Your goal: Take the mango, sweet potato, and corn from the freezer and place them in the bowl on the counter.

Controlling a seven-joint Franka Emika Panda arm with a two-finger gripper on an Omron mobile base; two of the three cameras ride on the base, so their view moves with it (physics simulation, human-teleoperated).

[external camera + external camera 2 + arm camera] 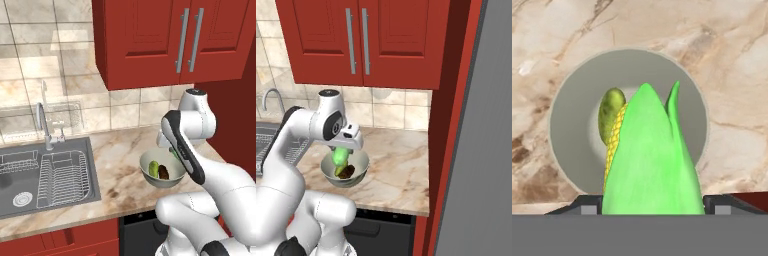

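My gripper [344, 149] hangs over the bowl [359, 174], shut on the corn [340, 158], a green-husked cob with yellow kernels showing. The hand view looks straight down: the corn [652, 160] stands between the finger tips, with the pale grey-green bowl [572, 130] right below it. A green mango [612, 112] lies in the bowl beside the corn's tip. From the left base view, the mango [153, 168] and the dark brown sweet potato [164, 172] rest together inside the bowl [172, 182] on the marbled counter [120, 165]. The grey freezer [478, 150] stands at the right.
A sink [15, 165] with a wire dish rack [62, 177] and a faucet [42, 122] lies left of the bowl. Red wall cabinets [150, 40] hang above the counter. A black appliance front [381, 230] sits under the counter edge.
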